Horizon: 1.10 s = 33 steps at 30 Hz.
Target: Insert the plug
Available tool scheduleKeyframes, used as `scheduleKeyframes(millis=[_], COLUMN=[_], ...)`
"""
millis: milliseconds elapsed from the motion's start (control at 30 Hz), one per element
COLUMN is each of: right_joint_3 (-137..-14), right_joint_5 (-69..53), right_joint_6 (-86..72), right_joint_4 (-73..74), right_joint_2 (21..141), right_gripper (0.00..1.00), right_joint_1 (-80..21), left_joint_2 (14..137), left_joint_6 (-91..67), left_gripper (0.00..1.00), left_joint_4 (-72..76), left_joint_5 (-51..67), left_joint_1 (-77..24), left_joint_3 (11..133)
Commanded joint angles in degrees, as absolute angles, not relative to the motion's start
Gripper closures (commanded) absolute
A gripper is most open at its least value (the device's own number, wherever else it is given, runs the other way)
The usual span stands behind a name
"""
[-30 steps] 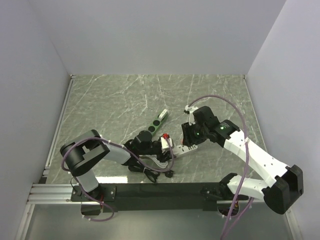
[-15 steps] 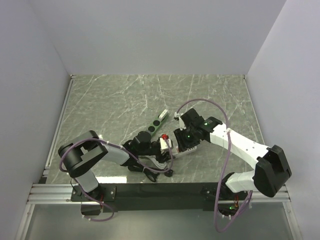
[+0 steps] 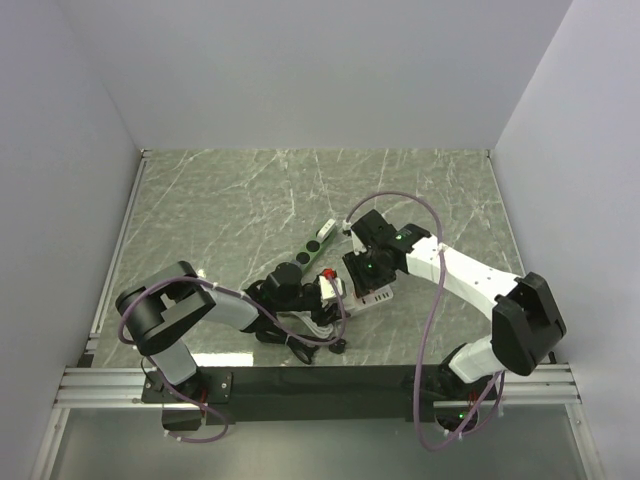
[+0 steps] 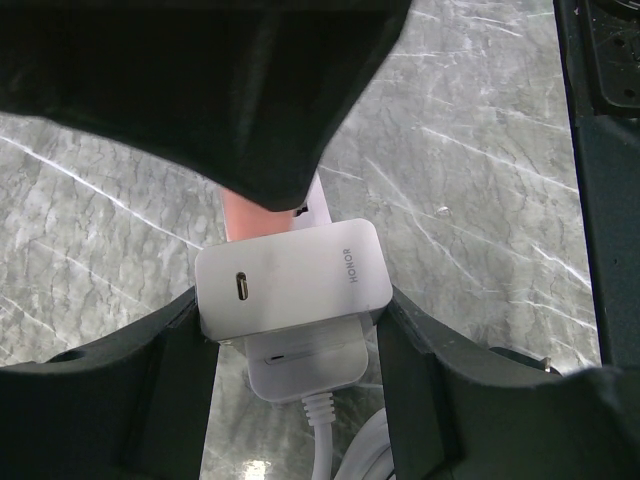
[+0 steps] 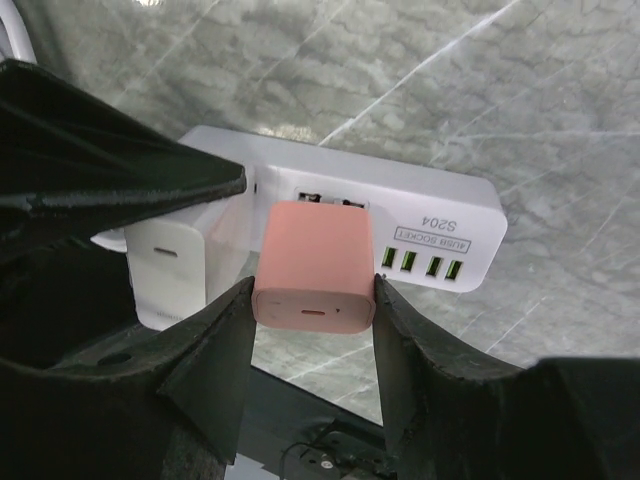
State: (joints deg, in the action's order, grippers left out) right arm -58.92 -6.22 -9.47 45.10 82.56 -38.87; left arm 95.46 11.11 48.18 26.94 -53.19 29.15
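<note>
My right gripper [image 5: 312,300] is shut on a pink plug [image 5: 315,265] and holds it right over a socket of the white power strip [image 5: 440,215], which has a row of green USB ports. Whether its prongs are in the socket I cannot tell. My left gripper [image 4: 290,310] is shut on a white charger [image 4: 290,280] that sits at the cable end of the strip [image 4: 300,365]. The pink plug [image 4: 255,213] shows just behind it, under the right gripper's dark body. In the top view both grippers [image 3: 325,288] [image 3: 362,272] meet over the strip [image 3: 378,297].
A green power strip [image 3: 318,243] lies just behind the two grippers. Black and white cables [image 3: 305,340] are bunched near the table's front edge under the left arm. Walls close off the table on three sides.
The right arm has lowered the pink plug towards the white strip, next to the left gripper. The left arm has stayed put.
</note>
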Motion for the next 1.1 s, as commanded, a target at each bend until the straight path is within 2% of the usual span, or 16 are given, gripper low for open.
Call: scheduleKeyframes(millis=[0,533,1067], right_joint_3=[-61.87,-60.91,-61.96], right_joint_5=[-3.43,-1.50,-6.50], right_joint_6=[-8.44,-8.61,-8.00], right_joint_4=[46.40,47.29,46.76], right_joint_2=[83.67,83.67,84.46], right_gripper=[1.00,1.00,1.00], right_joint_1=[-39.20,-39.29,-39.81], left_joint_2=[95.19,94.83,95.45], left_joint_6=[12.74,12.66,12.57], left_gripper=[0.82,0.83,0.83], left_joint_4=[41.66,41.13,40.78], left_joint_5=[25.75,24.70,24.35], left_joint_1=[-53.00,-52.91,-52.73], left_joint_3=[26.63,26.54,27.16])
